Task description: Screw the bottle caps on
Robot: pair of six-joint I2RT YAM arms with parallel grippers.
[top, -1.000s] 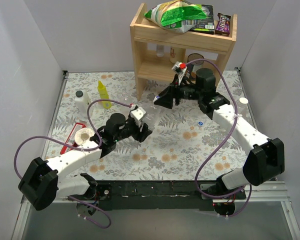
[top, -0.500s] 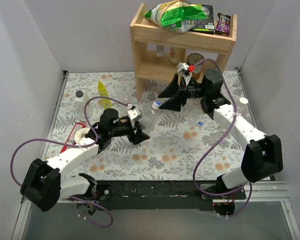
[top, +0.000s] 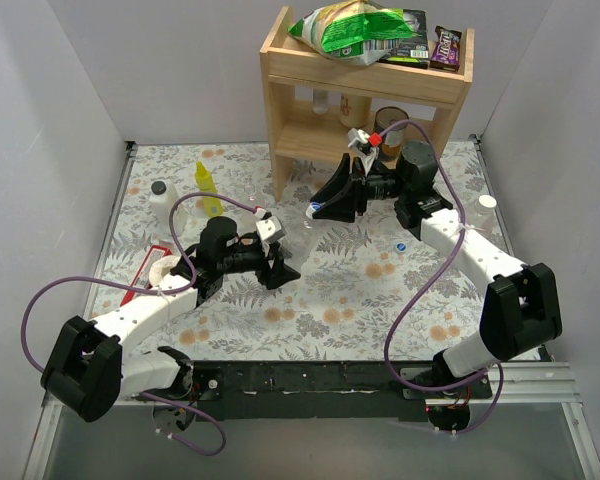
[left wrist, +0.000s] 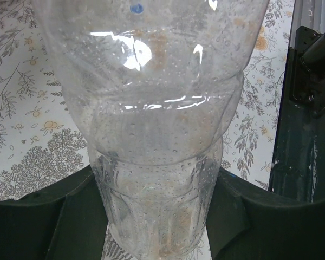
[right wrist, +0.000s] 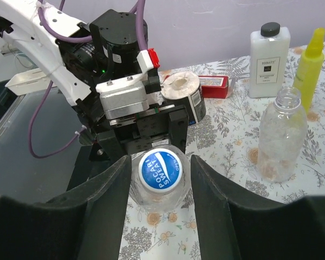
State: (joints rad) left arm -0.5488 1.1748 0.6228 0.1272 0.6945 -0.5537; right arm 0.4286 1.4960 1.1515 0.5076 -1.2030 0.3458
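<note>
While left hand clamps the half-hidden bottle, right hand gapes around its cap.

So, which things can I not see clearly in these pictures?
Left wrist view: the neck and top of the bottle, cut off by the upper edge.
Right wrist view: the threads under the blue cap, hidden by the cap itself.
Top view: the small items inside the wooden shelf, shaded and too small to name.
</note>
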